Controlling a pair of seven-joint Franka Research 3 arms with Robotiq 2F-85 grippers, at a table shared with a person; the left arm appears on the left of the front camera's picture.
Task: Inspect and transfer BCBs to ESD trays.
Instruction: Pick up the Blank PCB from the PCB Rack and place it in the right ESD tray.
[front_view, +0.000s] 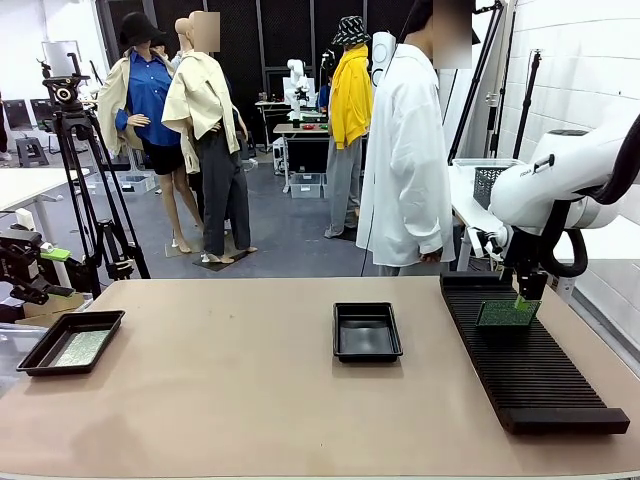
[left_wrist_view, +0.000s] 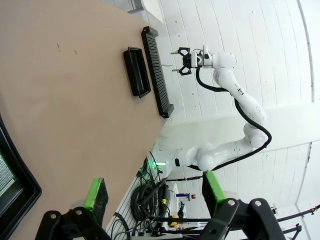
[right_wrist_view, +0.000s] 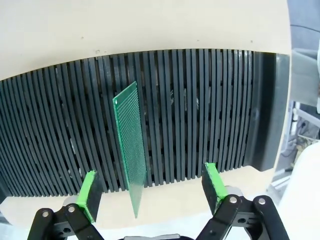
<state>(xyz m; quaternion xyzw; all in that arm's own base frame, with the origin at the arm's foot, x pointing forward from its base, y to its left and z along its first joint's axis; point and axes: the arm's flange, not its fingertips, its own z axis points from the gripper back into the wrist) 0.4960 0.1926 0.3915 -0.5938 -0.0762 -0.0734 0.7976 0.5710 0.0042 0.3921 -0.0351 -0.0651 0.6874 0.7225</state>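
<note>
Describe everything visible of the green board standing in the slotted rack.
The green board is a thin, flat rectangle with a fine dotted grid and a small corner hole. It stands upright on edge in a slot of the black ribbed rack, alone there. The right hand hangs open above it, pads either side, not touching.

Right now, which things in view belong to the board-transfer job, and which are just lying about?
Job: upright BCB in the slotted rack; flat BCB in the left ESD tray; empty middle ESD tray; open right gripper.
Lying about: camera tripod; grey basket.
</note>
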